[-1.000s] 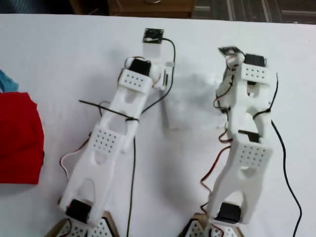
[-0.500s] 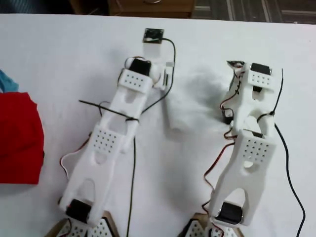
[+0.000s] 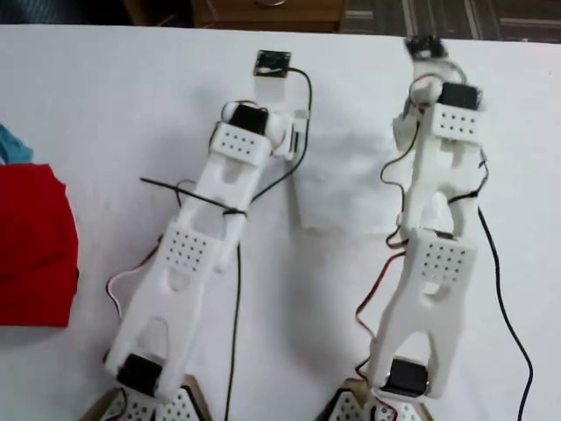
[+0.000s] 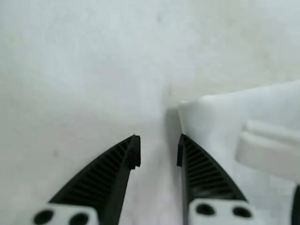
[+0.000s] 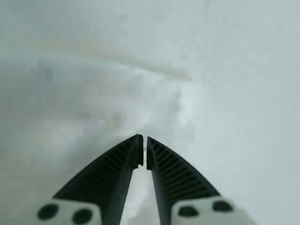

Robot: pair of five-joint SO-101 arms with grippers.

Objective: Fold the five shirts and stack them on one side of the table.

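Left gripper point(image 4: 158, 152) slightly parted, right gripper point(image 5: 144, 152) pinched closed.

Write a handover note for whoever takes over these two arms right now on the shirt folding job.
Left gripper: open, empty, beside a corner of the white shirt.
Right gripper: shut, nothing seen in it.
White shirt looks folded, in the middle of the table. Red shirt lies folded at the table's edge on the left arm's side, blue cloth beside it.
Left to do: move the white shirt onto the red shirt, then fold any remaining shirts.
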